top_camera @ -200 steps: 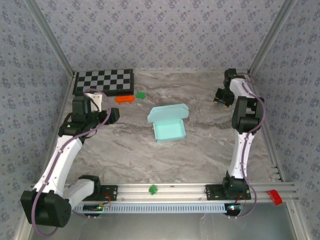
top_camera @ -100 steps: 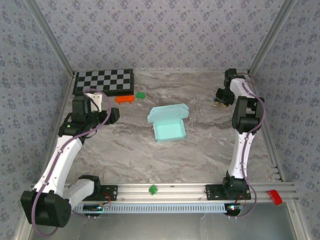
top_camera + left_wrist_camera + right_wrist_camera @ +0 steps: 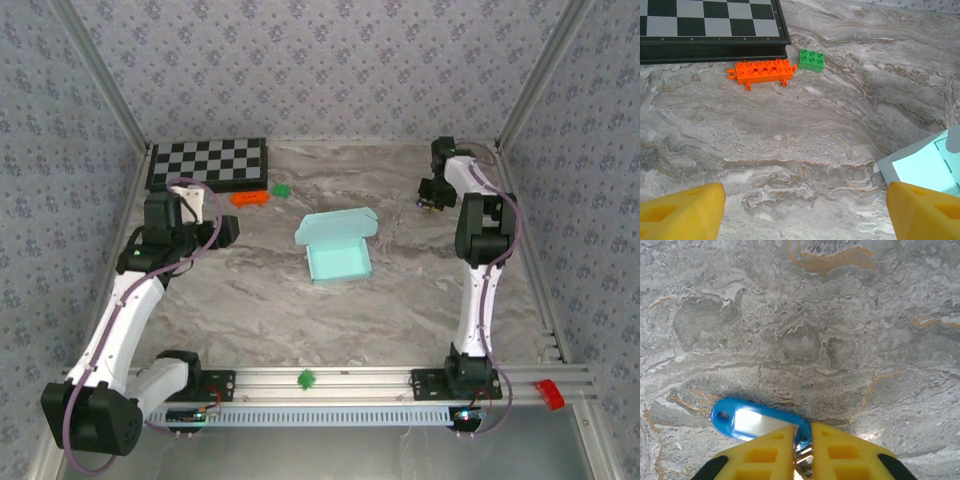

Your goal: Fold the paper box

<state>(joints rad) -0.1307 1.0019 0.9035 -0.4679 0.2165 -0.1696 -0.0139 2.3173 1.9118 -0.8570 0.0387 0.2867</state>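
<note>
Currently the paper box (image 3: 339,262) sits near the middle of the bench (image 3: 250,300), well apart from both arms. Its tray appears already formed. The lid flap (image 3: 336,225) stands open and leans back on the far side, so the work left is judged to be closing and tucking that lid.

Left gripper (image 3: 224,232): jaws spread wide with nothing between them, positioned left of the box. In the left wrist view the yellow fingertips (image 3: 682,212) frame bare bench, and one pale corner of the box shows at the right edge. Farther off lie an orange brick (image 3: 765,71), a green brick (image 3: 811,59) and the checkerboard (image 3: 710,20), none of them touching the box.

Right gripper (image 3: 427,193): at the far right of the bench, away from the box. In the right wrist view its fingers are drawn almost together and pinch the ring end of a blue key tag (image 3: 752,420) that lies on the bench.

Handling notes, judged from appearance:
- Thin card is light and will likely slide on the smooth marbled surface, so brace the tray with one gripper while the other works the lid.
- Card creases permanently and crushes under a hard pinch. Use light pressure.
- Take the lid by its free far edge, near the middle, and swing it about the hinge crease. Avoid gripping the corners or the small tabs.
</note>
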